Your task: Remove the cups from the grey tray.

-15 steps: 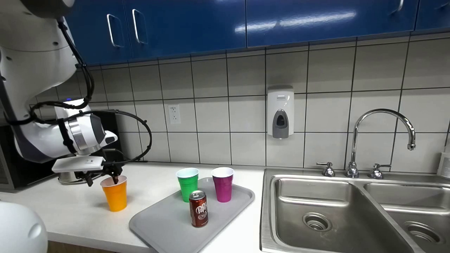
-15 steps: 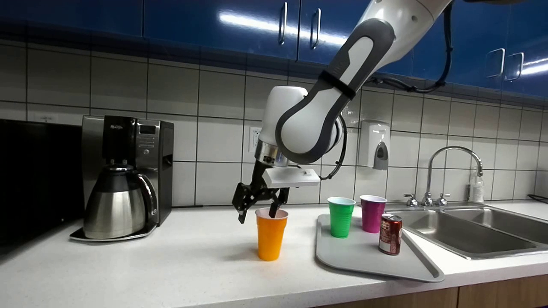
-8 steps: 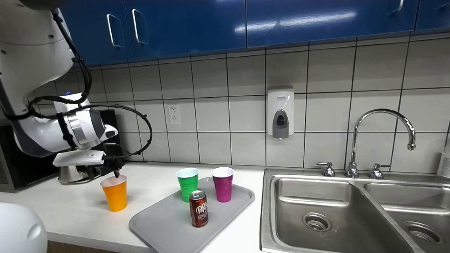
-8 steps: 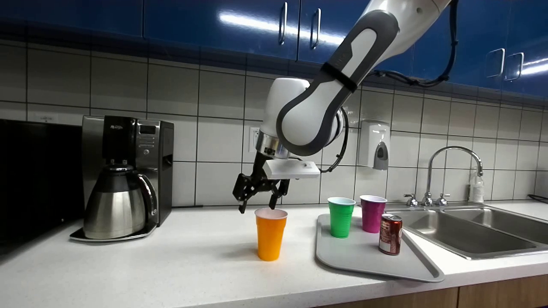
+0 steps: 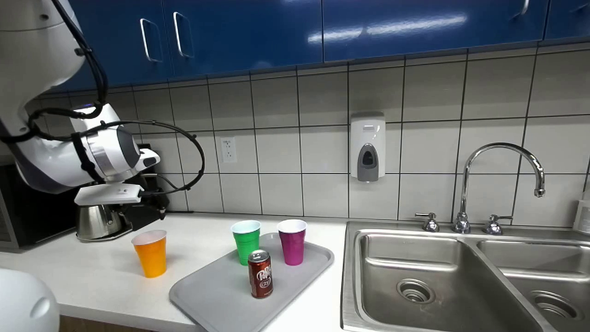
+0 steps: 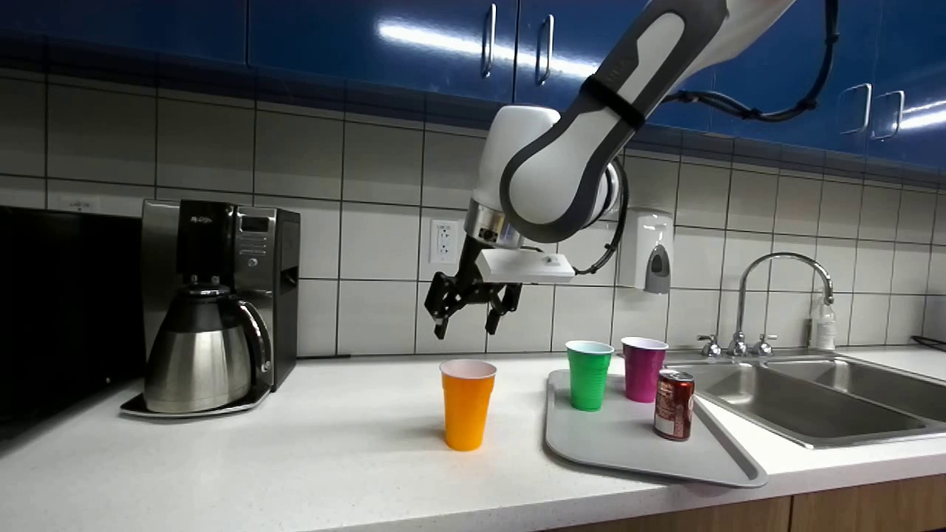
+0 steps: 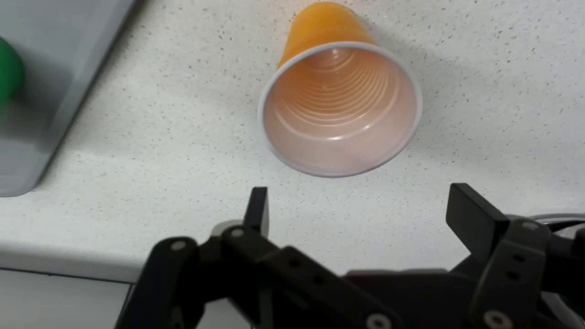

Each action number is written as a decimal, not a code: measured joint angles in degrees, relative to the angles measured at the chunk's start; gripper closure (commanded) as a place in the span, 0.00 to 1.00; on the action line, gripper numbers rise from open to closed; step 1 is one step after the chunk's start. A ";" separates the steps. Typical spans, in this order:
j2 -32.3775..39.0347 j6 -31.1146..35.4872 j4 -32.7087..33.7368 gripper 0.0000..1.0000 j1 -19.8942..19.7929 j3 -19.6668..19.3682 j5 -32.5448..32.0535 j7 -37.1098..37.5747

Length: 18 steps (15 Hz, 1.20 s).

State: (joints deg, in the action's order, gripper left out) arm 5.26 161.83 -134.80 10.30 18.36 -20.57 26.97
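An orange cup stands upright on the white counter, beside the grey tray. On the tray, a green cup and a purple cup stand upright in both exterior views. My gripper hangs open above and behind the orange cup, apart from it. From the wrist view, I look into the hollow orange cup, which lies just beyond the spread fingertips; only bare counter shows between them. Part of the green cup appears on the tray at the left edge.
A dark red drink can stands on the tray in front of the cups. A coffee maker with a steel jug sits at the back. A double steel sink with a tap lies past the tray.
My gripper has risen out of the orange cup, where one finger dipped inside the rim, and drawn back toward the wall. Cups, can and tray stay in place.
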 measured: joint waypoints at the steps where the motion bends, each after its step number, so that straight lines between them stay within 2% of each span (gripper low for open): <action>1: -1.13 0.00 -0.88 0.00 -0.13 -0.40 0.13 0.00; 12: -9.59 -0.13 -9.90 0.00 -2.74 -7.19 -0.47 0.13; 18: -9.83 -0.26 -10.40 0.00 -7.23 -10.89 -6.59 4.21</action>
State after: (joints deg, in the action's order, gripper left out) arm -4.58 161.57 -145.20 3.07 7.47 -27.16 31.18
